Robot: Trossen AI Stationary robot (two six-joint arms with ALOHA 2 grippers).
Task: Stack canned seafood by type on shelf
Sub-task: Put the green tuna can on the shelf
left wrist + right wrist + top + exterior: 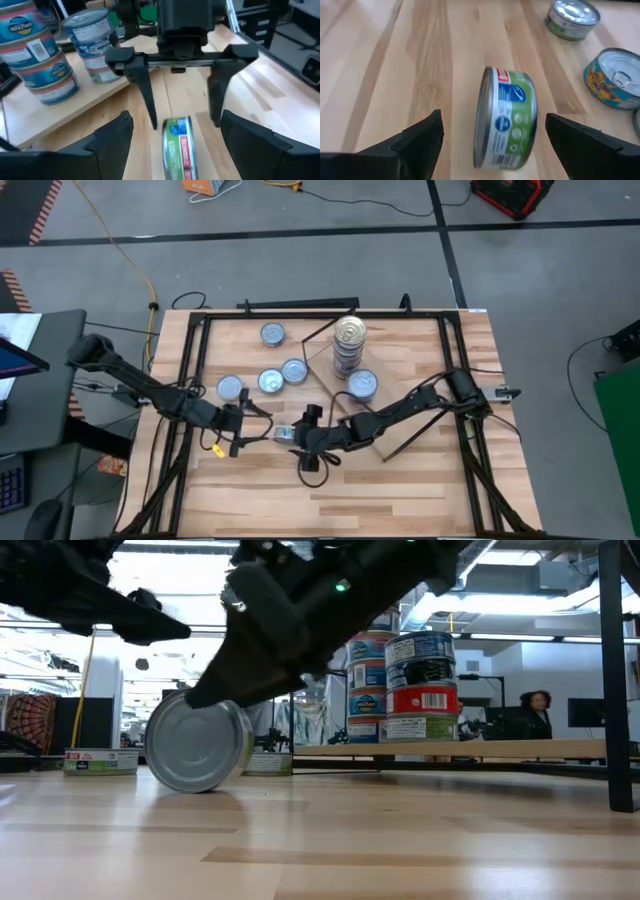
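A green-and-blue labelled can (507, 125) stands on its rim on the tabletop, also seen as the can (195, 745) in the low view. My right gripper (493, 119) is open, with one finger on each flat side of the can and no contact showing. My left gripper (175, 119) faces it from the table's left, open, its fingers wide of the can. On the shelf (500, 748) stand a tall stack of cans (349, 343) and a shorter stack (362, 385).
Several loose cans lie flat on the table just beyond the grippers: one (272, 333), one (294, 370), one (270, 381) and one (230, 388). The dark frame (190, 380) runs along the table's sides. A person (535, 705) sits in the room behind.
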